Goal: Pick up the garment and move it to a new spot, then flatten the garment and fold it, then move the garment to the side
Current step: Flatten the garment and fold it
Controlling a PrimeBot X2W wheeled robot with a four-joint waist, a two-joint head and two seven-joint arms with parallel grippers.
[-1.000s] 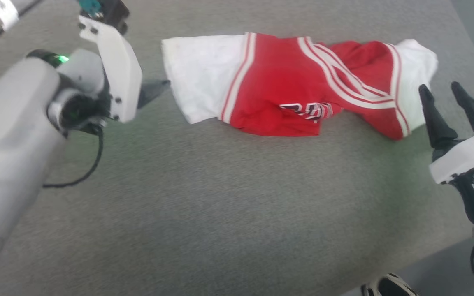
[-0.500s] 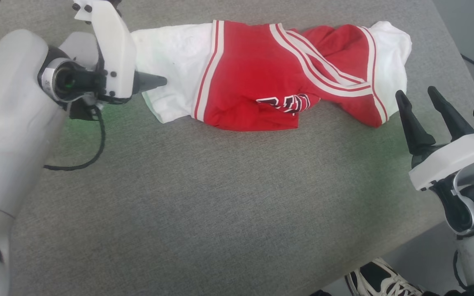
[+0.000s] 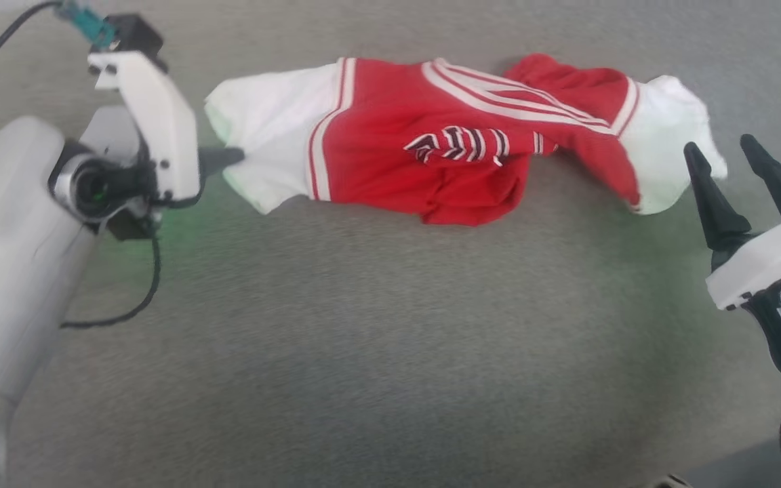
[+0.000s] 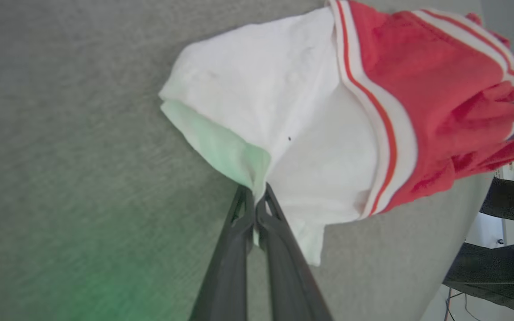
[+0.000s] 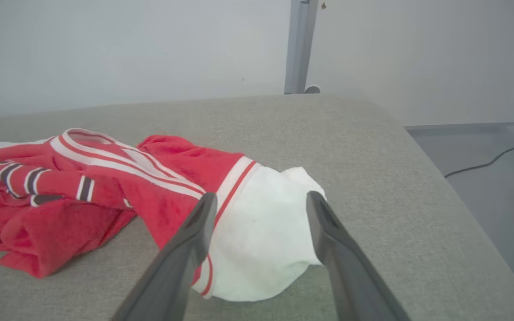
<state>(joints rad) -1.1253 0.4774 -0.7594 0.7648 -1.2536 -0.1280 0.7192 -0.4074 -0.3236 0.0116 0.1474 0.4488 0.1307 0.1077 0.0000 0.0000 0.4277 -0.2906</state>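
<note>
The garment (image 3: 390,163) is a red jersey with white sleeves, white stripe trim and dark lettering, lying crumpled across the far half of a grey padded surface (image 3: 377,352). My left gripper (image 3: 236,158) is shut on the edge of its left white sleeve; in the left wrist view the two fingers (image 4: 257,209) pinch a fold of that white cloth (image 4: 283,116). My right gripper (image 3: 723,156) stands open just right of the other white sleeve (image 3: 665,156). In the right wrist view its spread fingers (image 5: 259,200) frame that sleeve (image 5: 261,236) without touching it.
The grey surface's right edge (image 5: 440,169) drops to a floor with a cable (image 5: 489,162). A pale wall and a metal post (image 5: 299,44) stand behind. A black cable (image 3: 133,305) loops from my left wrist. Dark trouser legs (image 4: 502,267) of a person show beyond the table edge.
My left gripper has closed on the left white sleeve. The jersey has bunched, its lettered fold now lying on top. The head camera has shifted. The right gripper stays open.
</note>
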